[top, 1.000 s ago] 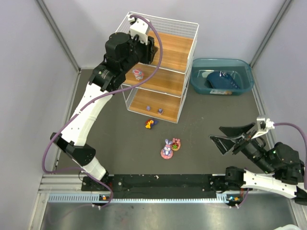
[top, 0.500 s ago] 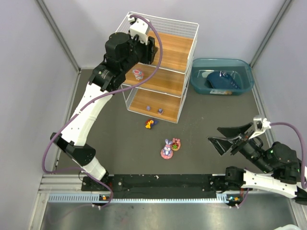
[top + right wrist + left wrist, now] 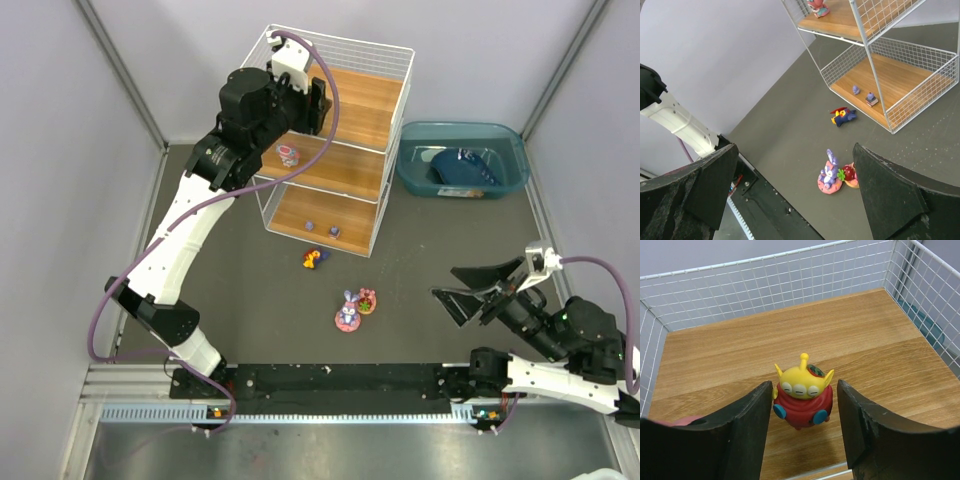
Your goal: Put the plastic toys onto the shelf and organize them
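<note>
The shelf (image 3: 352,112) stands at the back of the table. My left gripper (image 3: 318,104) is over its top tier (image 3: 740,350), open, with a finger on each side of a yellow-and-red alien toy (image 3: 802,396) that stands on the wood. My right gripper (image 3: 447,283) is open and empty above the table at the right. A purple bunny toy (image 3: 346,312) and a strawberry toy (image 3: 367,299) sit together on the table. A navy-and-red toy (image 3: 315,258) lies by the shelf. A pink toy (image 3: 288,154) is on the middle tier. Two small purple toys (image 3: 322,229) are on the bottom tier.
A teal bin (image 3: 410,165) with a dark blue thing in it stands right of the shelf. In the right wrist view the bunny toy (image 3: 830,175) and the navy toy (image 3: 843,116) lie ahead of the open right gripper (image 3: 794,147), with the shelf (image 3: 890,75) beyond.
My right gripper has barely moved. The left arm and the toys have not moved.
</note>
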### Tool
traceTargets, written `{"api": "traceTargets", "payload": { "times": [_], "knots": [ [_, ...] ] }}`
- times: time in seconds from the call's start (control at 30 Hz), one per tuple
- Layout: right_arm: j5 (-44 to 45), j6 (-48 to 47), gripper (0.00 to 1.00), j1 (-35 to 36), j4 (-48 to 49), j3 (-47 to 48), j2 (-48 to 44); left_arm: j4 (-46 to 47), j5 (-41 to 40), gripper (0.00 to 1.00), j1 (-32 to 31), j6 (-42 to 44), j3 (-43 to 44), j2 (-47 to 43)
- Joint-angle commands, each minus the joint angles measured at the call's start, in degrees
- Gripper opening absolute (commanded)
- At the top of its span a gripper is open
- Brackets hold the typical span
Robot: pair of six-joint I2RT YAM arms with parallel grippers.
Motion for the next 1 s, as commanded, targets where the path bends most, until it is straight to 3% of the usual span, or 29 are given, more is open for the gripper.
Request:
{"api": "traceTargets", "payload": {
  "times": [0.0, 0.97],
  "knots": [
    [-1.4, -1.1, 0.99, -0.1, 1.8, -0.3, -1.2, 2.6, 0.3, 0.61, 0.3, 0.2, -0.1, -1.2],
    [-2.4, -1.4, 0.99, 0.0, 2.7, -0.8, -2.4, 4.6, -0.1, 0.76, 0.3, 0.5, -1.8, -4.1]
  ]
}}
